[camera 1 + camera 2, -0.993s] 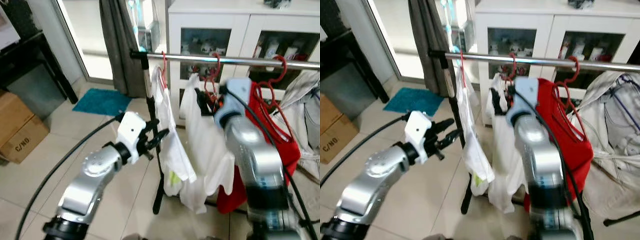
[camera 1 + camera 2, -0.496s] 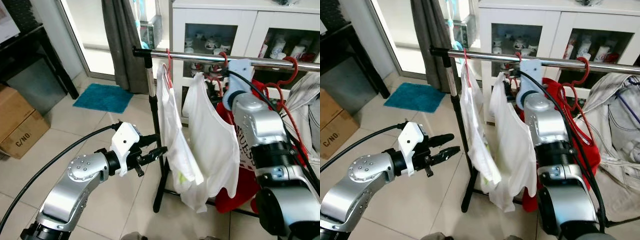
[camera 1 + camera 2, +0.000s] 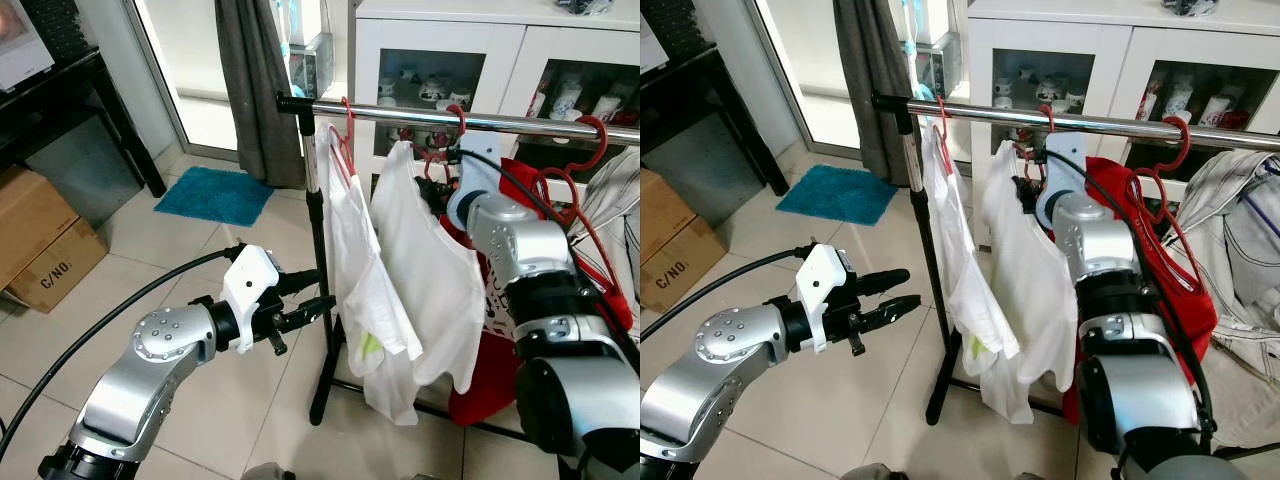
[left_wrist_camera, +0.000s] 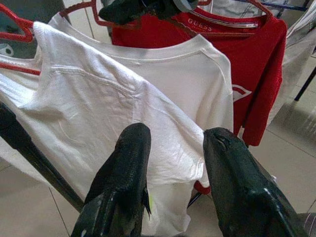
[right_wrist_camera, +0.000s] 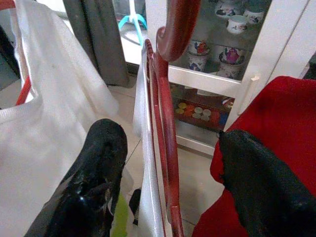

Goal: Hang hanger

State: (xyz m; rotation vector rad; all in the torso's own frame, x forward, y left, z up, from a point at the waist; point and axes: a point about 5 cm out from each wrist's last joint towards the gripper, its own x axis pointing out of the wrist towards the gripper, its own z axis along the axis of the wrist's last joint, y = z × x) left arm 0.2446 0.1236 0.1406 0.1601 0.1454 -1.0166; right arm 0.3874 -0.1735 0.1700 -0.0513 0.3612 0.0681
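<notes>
A chrome rail carries three red hangers. The middle hanger holds a white shirt, and its hook sits over the rail. My right gripper is open just below that hook, one black finger on each side of the hanger's neck and neither touching it. Another white shirt hangs at the rail's left end, and a red shirt hangs further right. My left gripper is open and holds nothing, at mid height left of the stand pole, pointing at the white shirts.
The rack's black pole stands just right of my left gripper. Behind the rail is a white glass-door cabinet. A grey curtain, teal mat and cardboard box lie left; a beige jacket hangs right.
The view has shifted. My right arm rose to the rail and has since sunk a little below it, with the middle hanger's hook over the rail. My left arm has barely moved.
</notes>
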